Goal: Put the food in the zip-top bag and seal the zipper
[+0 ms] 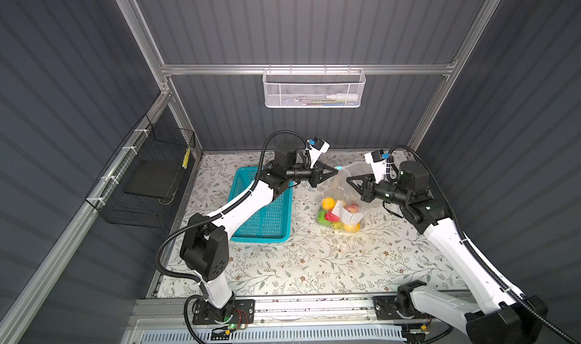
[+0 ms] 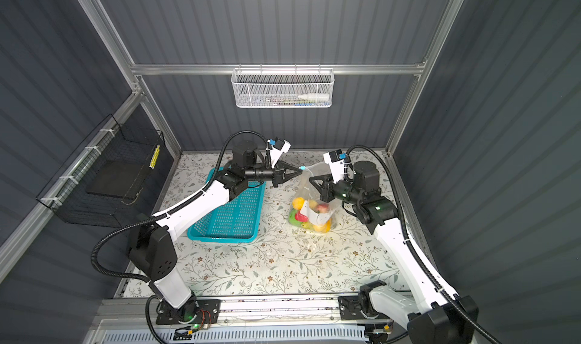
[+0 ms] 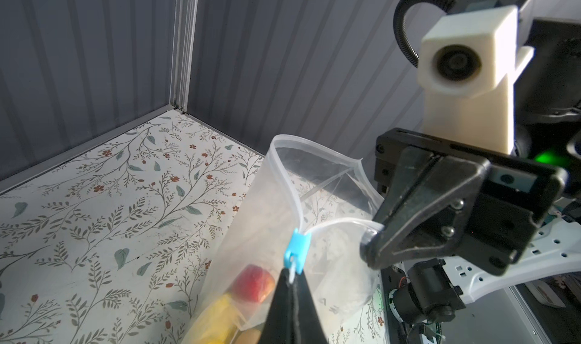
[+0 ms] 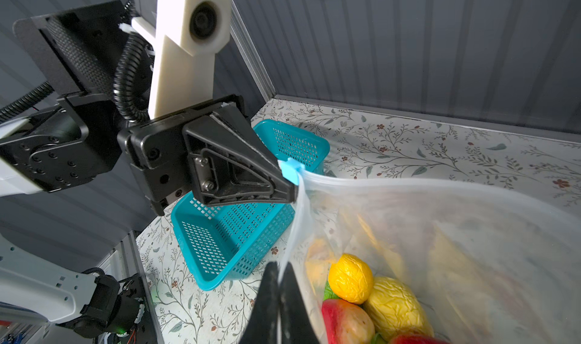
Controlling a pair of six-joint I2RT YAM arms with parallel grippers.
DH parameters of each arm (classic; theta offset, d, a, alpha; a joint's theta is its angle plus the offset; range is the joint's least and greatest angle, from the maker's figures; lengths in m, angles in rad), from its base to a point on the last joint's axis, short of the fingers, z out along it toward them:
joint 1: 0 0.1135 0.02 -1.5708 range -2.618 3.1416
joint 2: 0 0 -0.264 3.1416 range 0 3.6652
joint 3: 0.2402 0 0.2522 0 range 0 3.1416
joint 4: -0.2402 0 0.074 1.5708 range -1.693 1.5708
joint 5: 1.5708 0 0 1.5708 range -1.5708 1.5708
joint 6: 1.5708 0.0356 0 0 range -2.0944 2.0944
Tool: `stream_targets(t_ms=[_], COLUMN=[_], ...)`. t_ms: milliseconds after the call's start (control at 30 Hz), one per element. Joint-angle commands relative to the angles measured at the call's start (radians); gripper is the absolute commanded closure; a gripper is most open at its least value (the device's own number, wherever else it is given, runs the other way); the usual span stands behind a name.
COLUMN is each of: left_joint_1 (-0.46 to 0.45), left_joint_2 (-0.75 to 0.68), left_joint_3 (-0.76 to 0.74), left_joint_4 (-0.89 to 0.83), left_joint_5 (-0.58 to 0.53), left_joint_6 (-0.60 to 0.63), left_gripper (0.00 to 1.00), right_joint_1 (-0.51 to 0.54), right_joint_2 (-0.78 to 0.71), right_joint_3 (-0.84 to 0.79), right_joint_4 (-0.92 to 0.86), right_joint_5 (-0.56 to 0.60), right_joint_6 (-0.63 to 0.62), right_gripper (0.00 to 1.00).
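Note:
The clear zip-top bag (image 1: 356, 169) stands on the floral table (image 1: 314, 263) between my two grippers, mouth open and upward. The food (image 1: 339, 215), several toy fruits, lies in its bottom behind a white label; in the right wrist view yellow and red food (image 4: 350, 278) shows through the zip-top bag (image 4: 471, 232). My left gripper (image 1: 334, 169) (image 3: 292, 274) is shut on the blue tab (image 3: 297, 248) at the end of the zipper (image 3: 287, 175). A little to the right, my right gripper (image 1: 348, 179) (image 4: 279, 268) is shut on the bag's mouth edge.
A teal perforated basket (image 1: 267, 213) lies on the table under the left arm, left of the bag. A white mesh basket (image 1: 312, 87) hangs on the back rail. A black wire basket (image 1: 147, 182) is fixed to the left wall. Grey walls close in at the back.

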Motion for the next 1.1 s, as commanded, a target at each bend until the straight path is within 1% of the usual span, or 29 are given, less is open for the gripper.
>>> stream_targets(t_ms=[0, 67, 167, 233, 333, 367, 400, 500, 733, 900, 1067], left_joint_1=[-0.002, -0.003, -0.007, -0.014, -0.023, -0.026, -0.029, -0.036, -0.041, -0.042, -0.041], left_joint_2=[0.006, 0.001, 0.004, 0.006, 0.01, 0.012, 0.012, 0.009, -0.01, -0.013, -0.014], left_joint_3=[0.037, 0.048, 0.083, 0.103, 0.127, 0.133, 0.135, 0.14, 0.129, 0.126, 0.13], left_joint_4=[-0.024, -0.055, -0.133, -0.18, -0.238, -0.255, -0.264, -0.293, -0.309, -0.312, -0.316], left_joint_5=[0.016, 0.005, -0.007, -0.014, -0.018, -0.019, -0.021, -0.021, -0.027, -0.025, -0.025], left_joint_6=[0.014, 0.035, 0.089, 0.123, 0.165, 0.176, 0.185, 0.204, 0.22, 0.219, 0.224], left_gripper=[1.0, 1.0, 1.0, 1.0, 1.0, 1.0, 1.0, 1.0, 1.0, 1.0, 1.0], right_joint_1=[-0.006, -0.006, -0.011, -0.018, -0.031, -0.036, -0.038, -0.041, -0.041, -0.04, -0.032], right_joint_2=[-0.004, -0.007, -0.006, -0.002, 0.018, 0.019, 0.057, 0.105, 0.199, 0.245, 0.277], right_joint_3=[0.035, 0.054, 0.118, 0.169, 0.238, 0.257, 0.277, 0.327, 0.392, 0.394, 0.389], right_joint_4=[-0.01, -0.029, -0.09, -0.128, -0.164, -0.175, -0.186, -0.232, -0.284, -0.294, -0.321], right_joint_5=[-0.001, 0.001, 0.0, -0.009, -0.052, -0.078, -0.095, -0.152, -0.261, -0.294, -0.283], right_joint_6=[-0.025, -0.044, -0.112, -0.165, -0.246, -0.273, -0.295, -0.35, -0.429, -0.445, -0.471], right_gripper=[1.0, 1.0, 0.85, 0.79, 0.72, 0.68, 0.65, 0.61, 0.54, 0.54, 0.54])
